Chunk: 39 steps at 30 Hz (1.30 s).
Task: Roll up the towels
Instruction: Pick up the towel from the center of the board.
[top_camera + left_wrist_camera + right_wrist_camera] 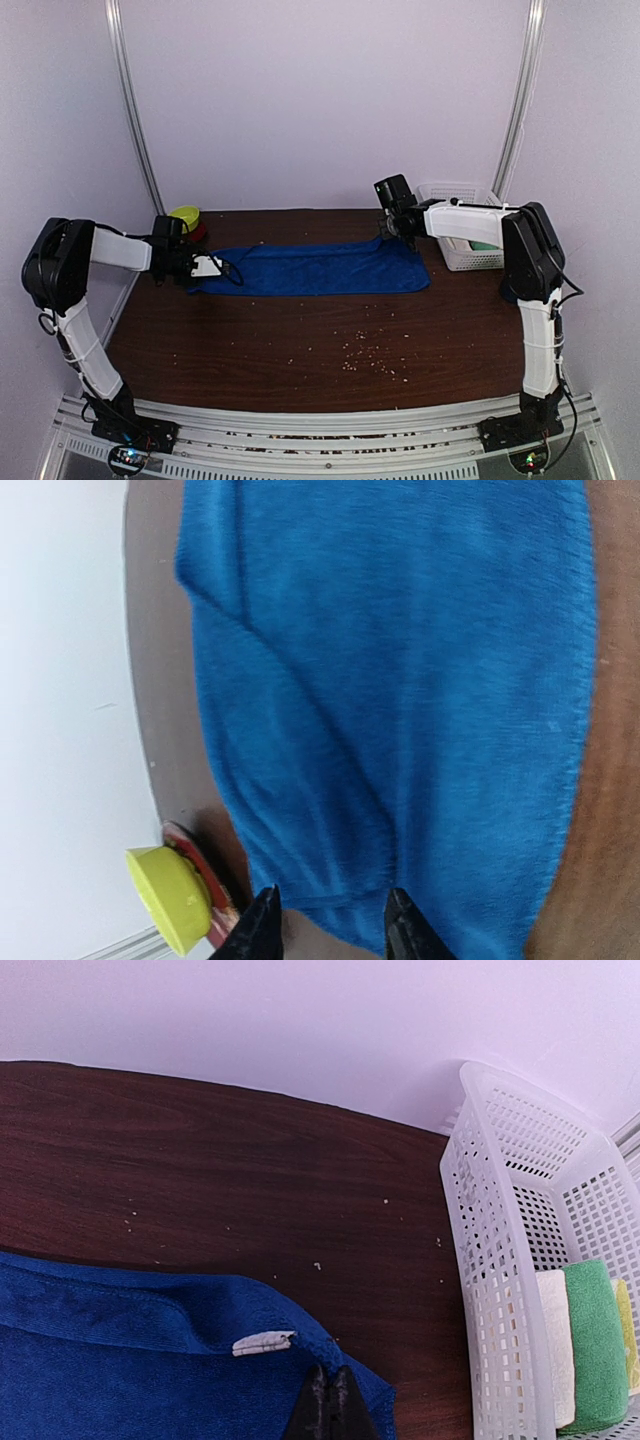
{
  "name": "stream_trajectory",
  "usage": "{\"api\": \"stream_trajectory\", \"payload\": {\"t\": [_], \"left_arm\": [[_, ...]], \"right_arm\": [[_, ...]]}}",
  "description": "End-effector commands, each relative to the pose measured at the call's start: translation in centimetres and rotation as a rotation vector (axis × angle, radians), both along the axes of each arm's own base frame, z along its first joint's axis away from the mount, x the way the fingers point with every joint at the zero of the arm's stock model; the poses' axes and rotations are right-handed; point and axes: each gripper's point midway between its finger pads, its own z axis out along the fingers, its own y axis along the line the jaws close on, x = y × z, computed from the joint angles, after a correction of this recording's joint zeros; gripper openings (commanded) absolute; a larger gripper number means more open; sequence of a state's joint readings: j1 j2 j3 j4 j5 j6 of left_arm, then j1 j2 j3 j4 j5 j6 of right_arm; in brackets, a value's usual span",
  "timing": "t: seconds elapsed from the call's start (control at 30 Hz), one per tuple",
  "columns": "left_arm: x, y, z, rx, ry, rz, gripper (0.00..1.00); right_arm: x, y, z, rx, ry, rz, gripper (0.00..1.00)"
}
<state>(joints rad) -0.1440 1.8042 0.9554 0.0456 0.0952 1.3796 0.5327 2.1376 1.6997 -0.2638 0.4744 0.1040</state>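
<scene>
The blue towel [320,268] lies flat along the far part of the desk [300,345], pulled out to its full length between the two arms, probably so that it can be rolled from one end. The right gripper [330,1400] is clenched on the far right corner of the towel, near the white basket [490,1260], and seems to hold that end in place. The left gripper [330,900] stands at the left end with its jaws parted; the towel's edge lies between them, not pinched.
</scene>
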Motion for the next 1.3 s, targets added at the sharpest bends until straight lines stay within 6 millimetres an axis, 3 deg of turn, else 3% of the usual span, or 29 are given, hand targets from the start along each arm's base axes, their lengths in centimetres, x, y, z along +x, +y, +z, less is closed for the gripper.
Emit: {"api": "stream_trajectory", "payload": {"t": [0.0,0.1,0.27,0.43,0.9,1.27], "left_arm": [[2.1,-0.1,2.9,-0.048,-0.091,0.037,0.35],[2.7,0.3,2.4,-0.024,-0.104,0.055,0.35],[1.9,0.8,-0.2,0.045,-0.061,0.029,0.35],[1.5,1.1,-1.6,0.071,-0.046,0.029,0.34],[1.0,1.0,-2.6,0.078,-0.035,0.012,0.34],[1.2,1.0,-3.4,0.091,-0.055,0.027,0.25]], "right_arm": [[0.1,0.5,0.0,0.002,-0.002,0.004,0.0],[0.0,0.4,-0.2,-0.002,0.003,0.004,0.0],[-0.1,0.3,-0.3,-0.008,0.004,0.002,0.0],[0.1,0.6,-0.1,0.0,0.0,0.007,0.0],[0.3,0.9,-0.2,0.008,0.006,0.013,0.0],[0.2,1.0,-0.8,0.008,0.021,0.016,0.0]]}}
